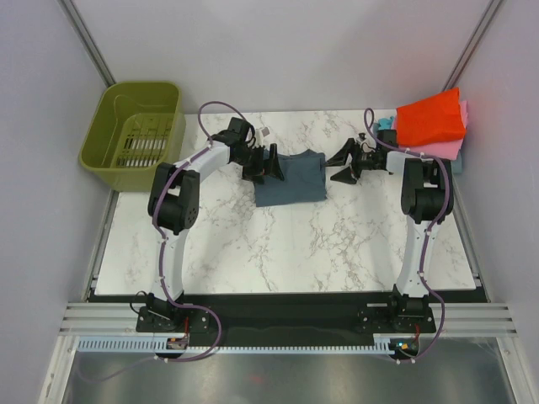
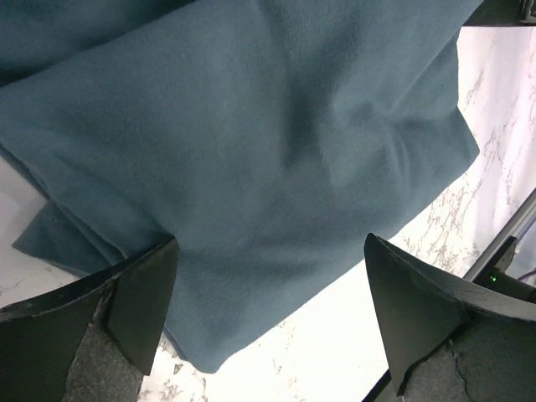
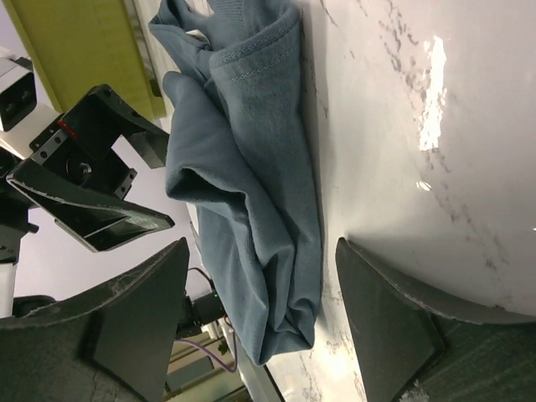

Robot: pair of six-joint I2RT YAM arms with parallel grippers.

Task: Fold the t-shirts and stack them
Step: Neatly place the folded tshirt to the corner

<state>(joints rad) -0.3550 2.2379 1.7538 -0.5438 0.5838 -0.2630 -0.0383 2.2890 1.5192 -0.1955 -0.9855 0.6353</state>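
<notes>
A slate blue-grey t-shirt [image 1: 290, 178] lies folded into a rough rectangle on the marble table [image 1: 278, 244]. My left gripper [image 1: 271, 164] is at its left edge, wide open; in the left wrist view the cloth [image 2: 251, 151] fills the frame above the spread fingers [image 2: 142, 293]. My right gripper [image 1: 341, 164] is at the shirt's right edge, also open. In the right wrist view the bunched fold [image 3: 251, 193] lies between its fingers [image 3: 385, 318], untouched by them. Folded red-orange [image 1: 429, 118], pink [image 1: 446, 150] and teal [image 1: 386, 126] t-shirts are stacked at the far right corner.
An olive-green plastic basket [image 1: 135, 135] stands on the table's far left corner. Grey walls close in the back and sides. The left gripper's body [image 3: 92, 193] shows beyond the shirt in the right wrist view.
</notes>
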